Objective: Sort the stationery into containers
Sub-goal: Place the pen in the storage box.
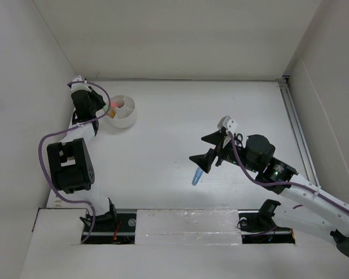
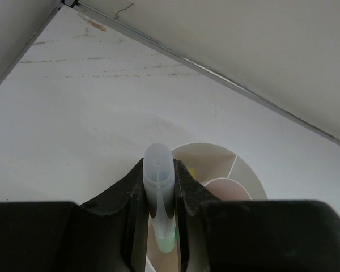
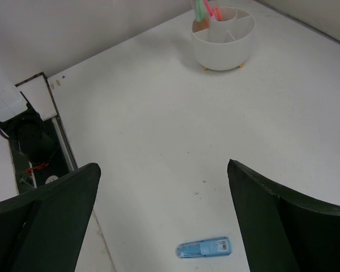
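A: Start with the big things. Where does everything sit?

B: The table point(image 1: 221, 104) is white. At its far left stands the round white tub point(image 3: 222, 51), with inner dividers splitting it into compartments. The left arm reaches over it; the right arm works mid-table, well apart from the tub.

A: And the end effectors?

B: The left end effector point(image 2: 158, 170) is clamped on a pale green stick point(image 2: 158, 187) with a translucent cap, held upright, its lower end pointing down into the tub. I cannot tell whether the tip touches the bottom. The right end effector point(image 3: 163, 170) is spread wide and carries nothing. It hovers above the blue marker point(image 3: 204, 248), which lies flat on the table just beneath and between the fingers.

A: Anything already sorted?

B: Thin pink and orange pens point(image 3: 215, 11) stand in the tub, close beside the green stick.

A: So which step is this?

B: I'd judge two at once: the left side is about to deposit the stick, and the right is lining up a pick on the marker.

A: What does the next move call for?

B: Probably the left fingers parting so the stick drops in beside the pens. The right should descend with its fingers straddling the marker's narrow width, then close and carry it to the tub.
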